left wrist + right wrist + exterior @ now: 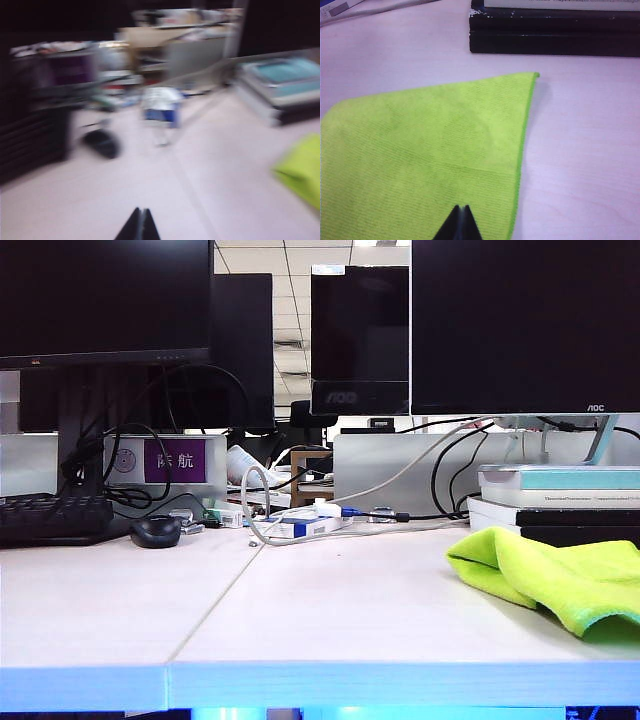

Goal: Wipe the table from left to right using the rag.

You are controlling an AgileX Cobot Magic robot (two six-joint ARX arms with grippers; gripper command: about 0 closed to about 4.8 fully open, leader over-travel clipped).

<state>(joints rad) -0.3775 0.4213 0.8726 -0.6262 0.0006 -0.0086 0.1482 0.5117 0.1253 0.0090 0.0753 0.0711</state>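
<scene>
The rag [560, 575] is a neon yellow-green cloth lying rumpled on the right side of the pale table [330, 610], near the front edge. Neither arm shows in the exterior view. In the right wrist view, my right gripper [461, 206] is shut with its tips together, hovering over the rag [420, 150], which lies rumpled beneath it. Nothing is pinched between the fingers. The left wrist view is blurred by motion. In it, my left gripper [139, 210] is shut and empty over bare table, with the rag [302, 172] far off to one side.
A black mouse [156, 531] and keyboard [50, 518] lie at the back left. Cables and a white-and-blue adapter [310, 525] clutter the back middle. A stack of books [560, 495] stands just behind the rag. Monitors [520, 325] line the rear.
</scene>
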